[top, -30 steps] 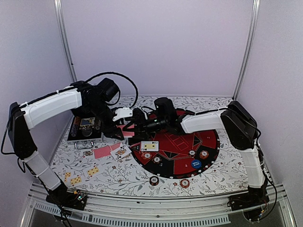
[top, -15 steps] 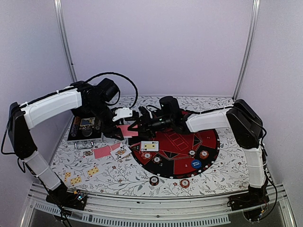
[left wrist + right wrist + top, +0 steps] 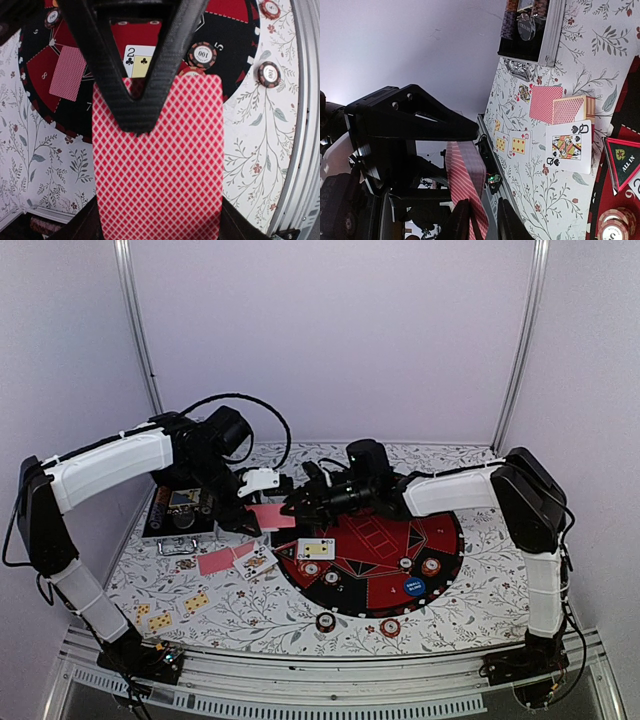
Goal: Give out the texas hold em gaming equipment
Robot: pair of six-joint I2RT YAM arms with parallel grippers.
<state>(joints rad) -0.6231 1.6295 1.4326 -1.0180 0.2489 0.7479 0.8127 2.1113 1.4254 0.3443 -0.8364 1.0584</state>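
Observation:
My left gripper (image 3: 258, 502) hangs over the mat's left rim, shut on a red-backed playing card (image 3: 272, 515). That card (image 3: 157, 165) fills the lower left wrist view between my left gripper's (image 3: 157, 222) dark fingers. My right gripper (image 3: 297, 506) meets it from the right, one black finger (image 3: 135, 110) lying over the card's far end. In the right wrist view the card (image 3: 467, 192) runs between my right gripper's (image 3: 482, 222) fingers, against the left finger (image 3: 461, 220), with a gap to the other. A two of clubs (image 3: 316, 548) lies face up on the mat.
The round black-and-red mat (image 3: 440, 540) carries chips (image 3: 430, 566) and a blue button (image 3: 414, 588). Two chips (image 3: 326, 621) lie near the front edge. Loose cards (image 3: 215, 562) and a queen (image 3: 568, 147) lie left of the mat. The silver case (image 3: 180, 512) stands at back left.
My right gripper has drawn back to the right along the held card while its jaws narrowed around the card's end. The left arm has stayed still with the card.

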